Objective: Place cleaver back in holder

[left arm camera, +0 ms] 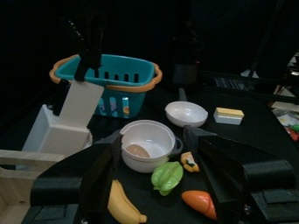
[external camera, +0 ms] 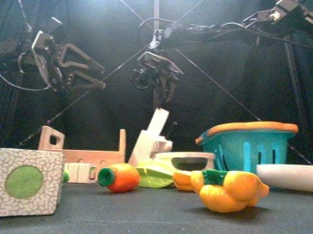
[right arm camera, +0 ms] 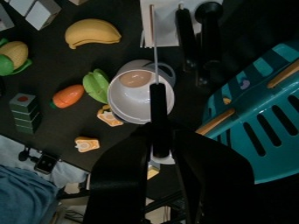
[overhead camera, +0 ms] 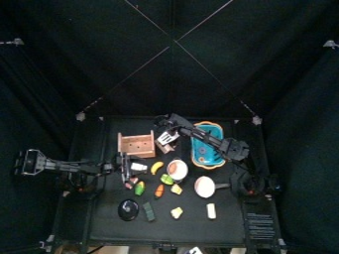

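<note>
- The holder, a tan wooden block, sits on the surface left of the blue basket.
- The cleaver, pale and broad-bladed, stands tilted at the holder's basket-side end, still held.
- The right end effector hangs just above the cleaver with its jaws partly apart and gripping its handle. Placement and release are still to come.
- The left end effector is wide open and empty.
</note>
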Tool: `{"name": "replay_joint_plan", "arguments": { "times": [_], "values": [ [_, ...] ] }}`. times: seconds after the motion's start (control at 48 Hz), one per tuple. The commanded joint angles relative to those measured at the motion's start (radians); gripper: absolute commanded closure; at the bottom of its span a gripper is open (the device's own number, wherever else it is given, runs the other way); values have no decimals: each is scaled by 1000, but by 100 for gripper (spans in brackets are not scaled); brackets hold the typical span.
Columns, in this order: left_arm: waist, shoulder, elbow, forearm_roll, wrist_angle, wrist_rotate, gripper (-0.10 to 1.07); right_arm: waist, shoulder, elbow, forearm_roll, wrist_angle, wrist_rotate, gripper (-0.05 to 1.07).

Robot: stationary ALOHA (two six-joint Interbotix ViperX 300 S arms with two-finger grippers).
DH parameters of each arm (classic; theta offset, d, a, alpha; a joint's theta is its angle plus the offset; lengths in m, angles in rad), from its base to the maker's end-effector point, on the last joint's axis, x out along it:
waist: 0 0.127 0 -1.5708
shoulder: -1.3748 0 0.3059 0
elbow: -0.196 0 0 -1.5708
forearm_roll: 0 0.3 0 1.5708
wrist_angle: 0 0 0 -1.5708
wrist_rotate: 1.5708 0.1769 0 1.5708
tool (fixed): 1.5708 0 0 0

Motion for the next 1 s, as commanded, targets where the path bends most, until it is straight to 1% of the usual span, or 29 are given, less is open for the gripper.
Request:
{"name": "replay_joint_plan", "arguments": {
  "times": [0.0,0.167,0.375,0.438,0.625,0.708,0.833,0.979],
  "values": [
    [0,-2,-11,3,-3,2,4,-3,-12,-49,0,-3,-3,39],
    [0,-2,-9,3,-3,2,4,-3,17,-81,0,-2,-6,39],
    [0,-2,-8,2,-3,2,4,-5,20,-109,-9,-2,-12,37],
    [0,-2,-8,3,-3,2,4,-5,20,-109,-11,-3,-14,33],
    [0,-2,-8,3,-3,2,4,2,15,-107,-14,5,-18,15],
    [0,-2,-8,3,-3,2,4,6,8,-106,-26,15,-20,11],
    [0,-2,-8,3,-3,2,4,14,-11,-86,-69,48,-23,11],
    [0,-2,-6,2,-3,2,4,17,-74,-12,-97,64,-25,11]
  ]
}}
